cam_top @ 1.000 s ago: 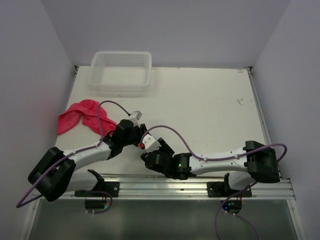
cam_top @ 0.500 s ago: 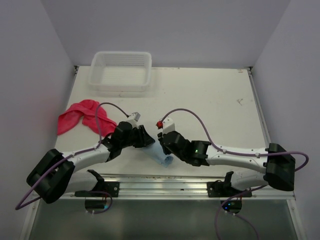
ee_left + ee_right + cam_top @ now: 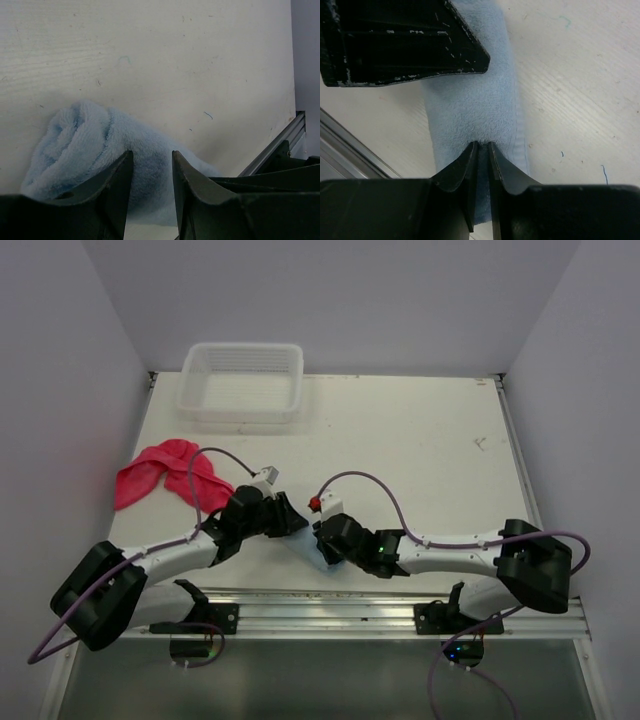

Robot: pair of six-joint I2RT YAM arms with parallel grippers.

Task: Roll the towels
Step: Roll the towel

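Observation:
The light blue towel (image 3: pixel 475 100) lies rolled into a short tube near the table's front edge (image 3: pixel 312 554), between my two grippers. My left gripper (image 3: pixel 151 154) straddles one end of the roll (image 3: pixel 85 135), whose pile bulges between its fingers; in the top view it sits at the roll's left end (image 3: pixel 292 523). My right gripper (image 3: pixel 482 144) pinches a fold of the roll's outer layer between nearly closed jaws, and sits at the roll's right end (image 3: pixel 322 540). The pinkish-red towel (image 3: pixel 165 475) lies crumpled at the table's left edge, away from both grippers.
A clear plastic basket (image 3: pixel 242 380) stands at the back left corner. The metal rail (image 3: pixel 400 605) runs along the front edge just in front of the roll. The left gripper's black body (image 3: pixel 395 45) covers the roll's far end in the right wrist view.
My right gripper came down onto the blue roll and closed on it. The left gripper has barely moved.

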